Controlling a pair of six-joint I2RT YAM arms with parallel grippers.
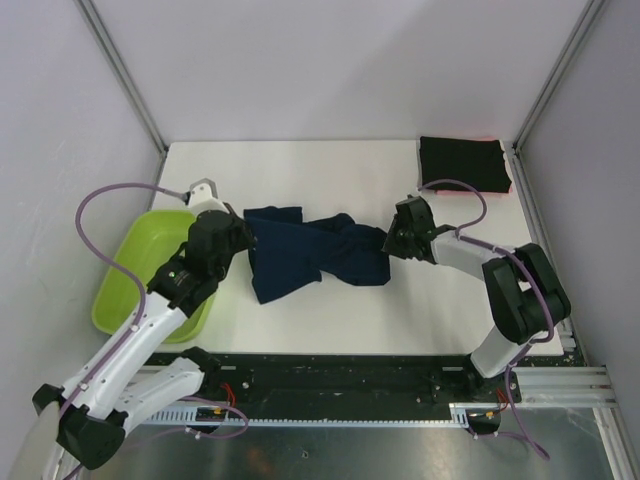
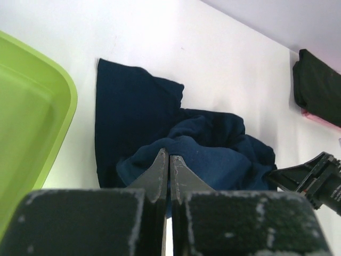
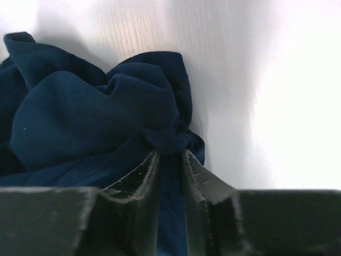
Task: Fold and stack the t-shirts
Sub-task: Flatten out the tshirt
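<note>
A dark navy t-shirt lies crumpled in the middle of the white table, bunched between both grippers. At its left edge my left gripper is shut, its tips pinching a raised fold of the navy t-shirt. My right gripper is at the shirt's right end. In the right wrist view its jaws are closed on a gathered fold of the navy cloth. A folded black t-shirt rests at the back right corner, with a red-pink edge showing beneath it.
A lime-green plastic tub stands at the table's left edge, right beside my left arm. Grey walls and metal frame posts close in the table on three sides. The black t-shirt sits close behind the right arm.
</note>
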